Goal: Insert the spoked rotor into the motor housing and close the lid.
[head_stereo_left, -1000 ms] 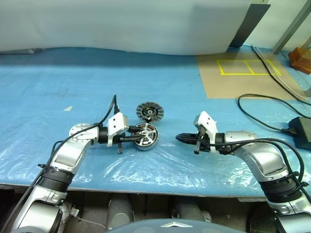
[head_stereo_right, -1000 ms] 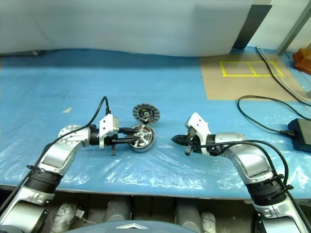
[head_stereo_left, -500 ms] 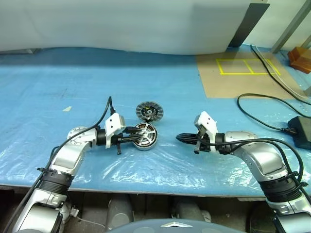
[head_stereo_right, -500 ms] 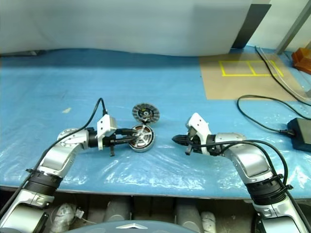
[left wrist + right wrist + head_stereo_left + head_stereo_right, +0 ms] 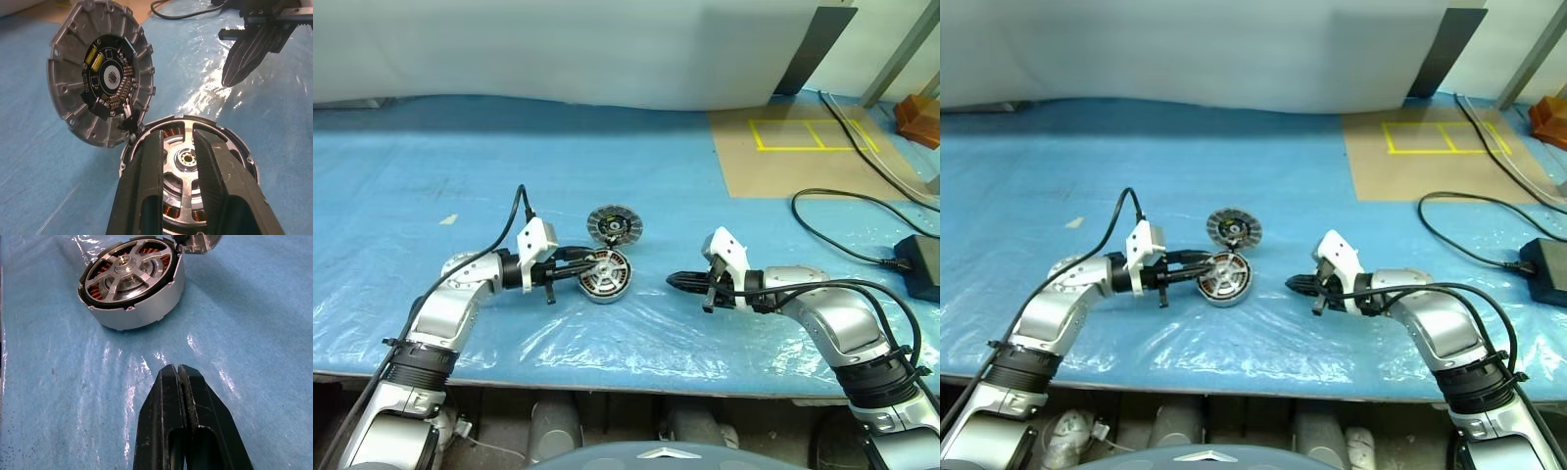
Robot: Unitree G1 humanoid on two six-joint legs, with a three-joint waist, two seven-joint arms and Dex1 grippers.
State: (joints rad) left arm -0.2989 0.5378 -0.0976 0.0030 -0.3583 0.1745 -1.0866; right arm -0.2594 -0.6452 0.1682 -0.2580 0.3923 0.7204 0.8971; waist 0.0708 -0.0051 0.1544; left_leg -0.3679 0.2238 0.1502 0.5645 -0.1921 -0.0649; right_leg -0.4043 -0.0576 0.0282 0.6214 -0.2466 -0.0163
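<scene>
Left end effector (image 5: 576,262) hovers at motor housing (image 5: 131,284), fingers (image 5: 146,196) slightly parted over rim, gripping nothing visible. Spoked rotor (image 5: 126,269) already seated inside housing, copper windings showing between spokes. Lid (image 5: 100,73) tilted up at housing's far edge, not yet closed. Right end effector (image 5: 677,281) clenched, empty, well apart on tabletop (image 5: 705,196). Left: close lid.

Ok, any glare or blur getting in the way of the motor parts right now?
Left eye view: bright glare on the plastic sheet nearer than the motor housing. Left wrist view: lid sharp, the near fingers soft. Right wrist view: housing sharp, some sheet glints.
</scene>
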